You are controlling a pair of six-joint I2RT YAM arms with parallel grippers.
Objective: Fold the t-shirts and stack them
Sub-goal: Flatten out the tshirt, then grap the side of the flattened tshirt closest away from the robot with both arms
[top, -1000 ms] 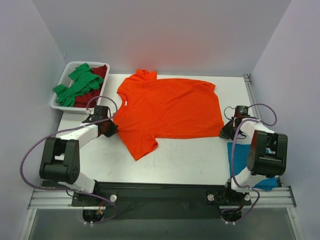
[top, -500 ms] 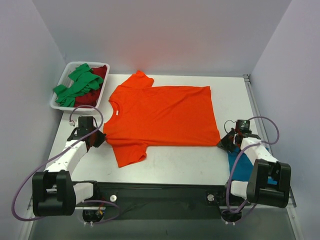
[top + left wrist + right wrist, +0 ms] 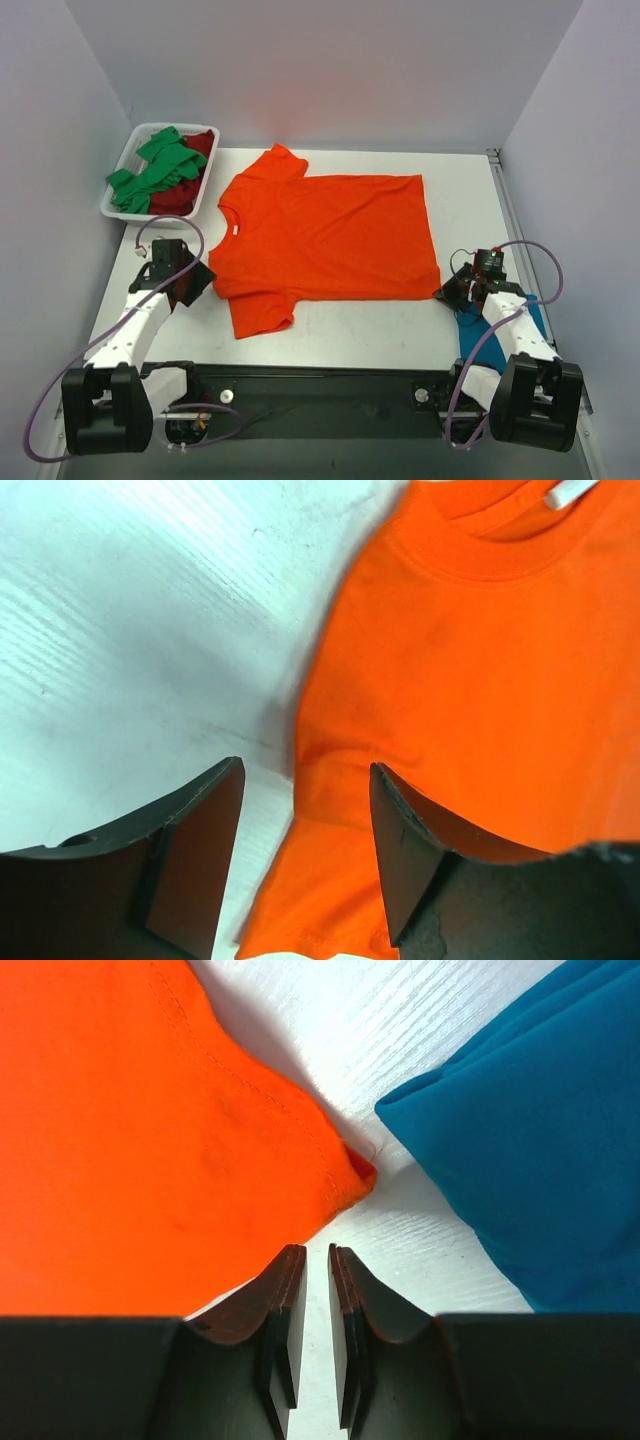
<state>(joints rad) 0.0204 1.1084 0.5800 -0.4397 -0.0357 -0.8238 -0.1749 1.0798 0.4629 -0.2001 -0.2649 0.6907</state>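
While you watch top view: orange t-shirt (image 3: 325, 235) lies flat on white table (image 3: 360, 325), matte knit, collar toward left gripper (image 3: 305, 780), whose jaws stand wide and empty over shoulder edge. Right gripper (image 3: 312, 1260): jaws barely parted, nothing between, tips just short of hemmed corner. Only the wrist view shows you the stitching (folded teal t-shirt (image 3: 520, 1140) lies beside it). Green t-shirt (image 3: 155, 170) and dark red t-shirt (image 3: 192, 195) lie crumpled in white tray (image 3: 112, 208).
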